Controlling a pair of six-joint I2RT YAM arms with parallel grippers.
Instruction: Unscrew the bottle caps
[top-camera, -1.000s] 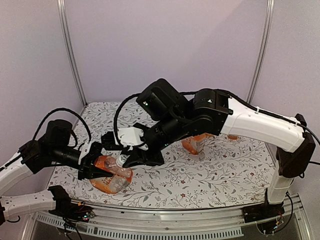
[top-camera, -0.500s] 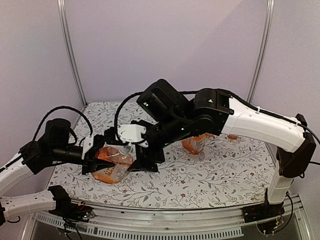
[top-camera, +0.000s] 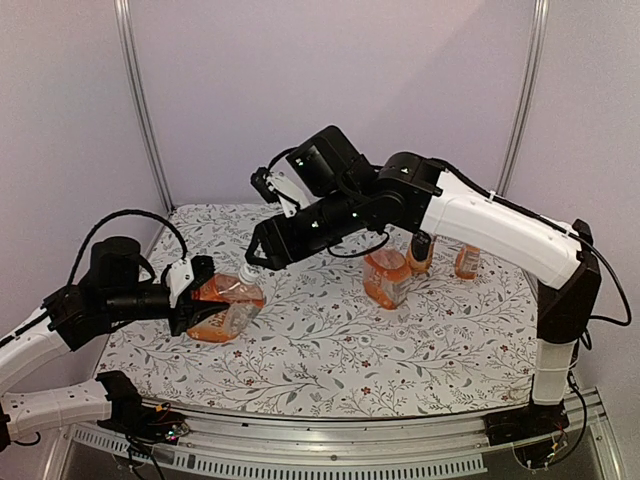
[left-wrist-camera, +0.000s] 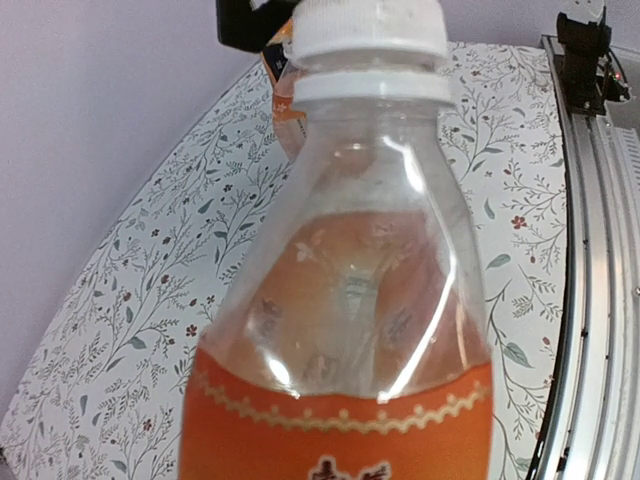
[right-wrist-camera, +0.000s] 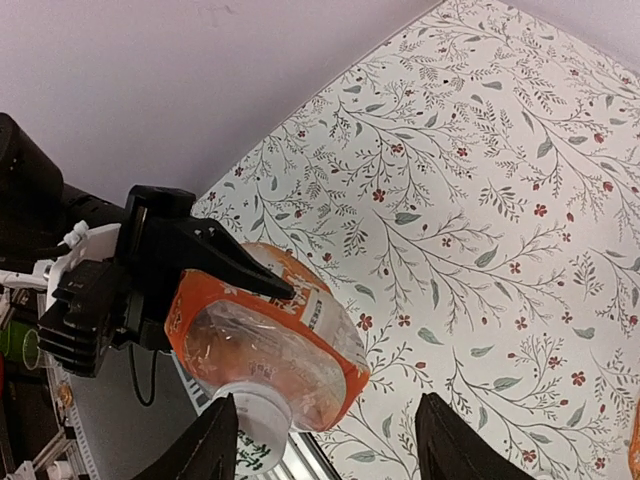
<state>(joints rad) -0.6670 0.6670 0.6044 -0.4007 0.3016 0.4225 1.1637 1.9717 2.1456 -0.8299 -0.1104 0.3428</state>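
L gripper (top-camera: 193, 298) is clamped round the body of a bottle (top-camera: 228, 310) at centre-left of the top view, holding it off the table (top-camera: 330, 350), tilted, neck toward frame centre. Vs a sec ago: the bottle was low near the front edge w/ R gripper (top-camera: 262, 255) down at its neck. Now the R arm has pulled back, jaws spread wide w/ nothing in them, tips just beside the cap (top-camera: 247, 275). L wrist view shows the cap on the neck, so it isn't off yet; can't tell if it's loosened. Prob a regrip btwn twists. 3 other bottles (top-camera: 388, 280) stand right of centre.
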